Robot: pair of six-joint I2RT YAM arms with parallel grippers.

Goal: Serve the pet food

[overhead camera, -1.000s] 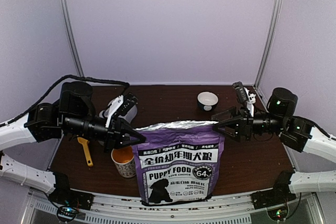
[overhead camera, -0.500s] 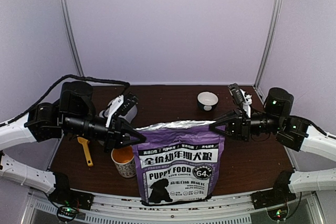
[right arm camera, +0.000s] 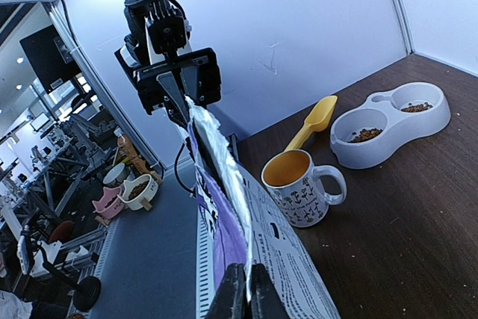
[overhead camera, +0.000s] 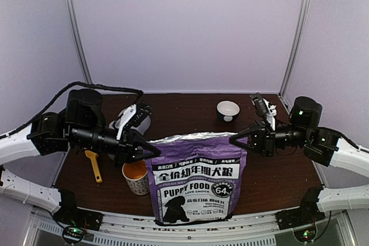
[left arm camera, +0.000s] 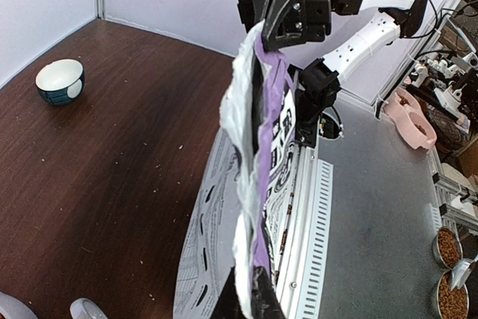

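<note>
Holding the purple puppy-food bag (overhead camera: 193, 182) upright at the near counter (overhead camera: 277, 177) edge, label facing the camera; pet food presumably inside, not visible. Patterned mug (overhead camera: 136, 178) sits just left of the bag, yellow scoop (overhead camera: 93, 165) further left. Left fingers (overhead camera: 145, 148) are clenched on the foil top's left corner, right fingers (overhead camera: 242, 137) clenched on the right corner. It's likely a two-sided pinch to press the mouth shut. Both arms come in from the sides, forearms roughly level, wrists aimed at each other. Behind the left fingers, white double feeder (right arm camera: 388, 126) has some kibble (right arm camera: 364, 135) in it. Small bowl (overhead camera: 228, 110) at the back, well apart.
</note>
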